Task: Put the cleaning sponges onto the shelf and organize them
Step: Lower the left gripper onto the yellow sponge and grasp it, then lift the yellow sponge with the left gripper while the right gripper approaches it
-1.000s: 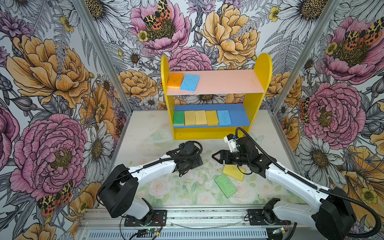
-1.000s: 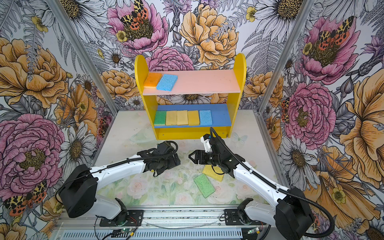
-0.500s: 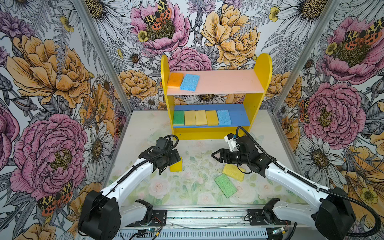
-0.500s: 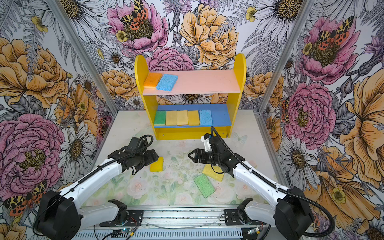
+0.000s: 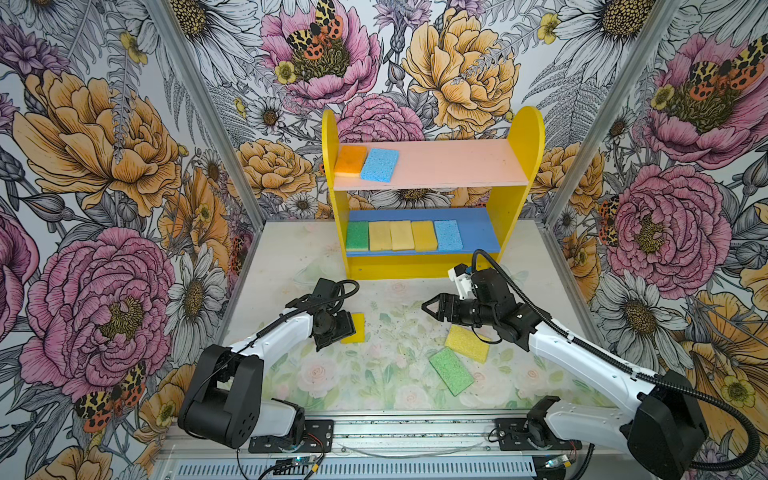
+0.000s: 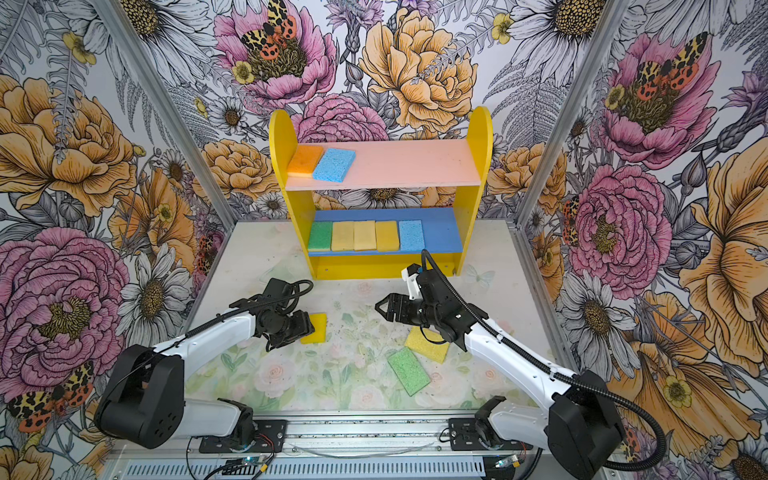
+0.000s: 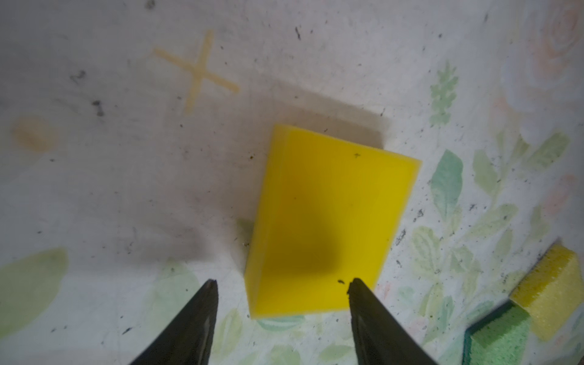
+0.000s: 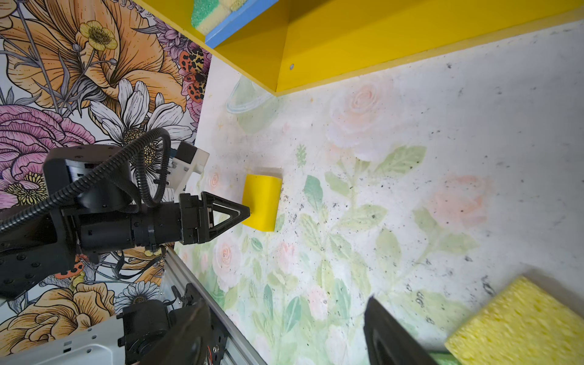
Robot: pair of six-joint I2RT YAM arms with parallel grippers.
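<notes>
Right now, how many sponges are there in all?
10. On the pink upper shelf board: orange foam sponge, blue foam sponge. On the blue lower shelf board: green, three yellowish, another blue. On the floral table: bright yellow sponge, pale yellow sponge, green sponge. None looks hidden.

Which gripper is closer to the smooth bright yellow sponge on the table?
Left. The left gripper, open, is right at the sponge; the right gripper hangs apart from it, across the table.

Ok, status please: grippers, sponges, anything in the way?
Left gripper open over bright yellow sponge, no grip yet. Right gripper open, empty. Seven sponges on shelf; pale yellow sponge and green sponge lie on table. Nothing in the way.
</notes>
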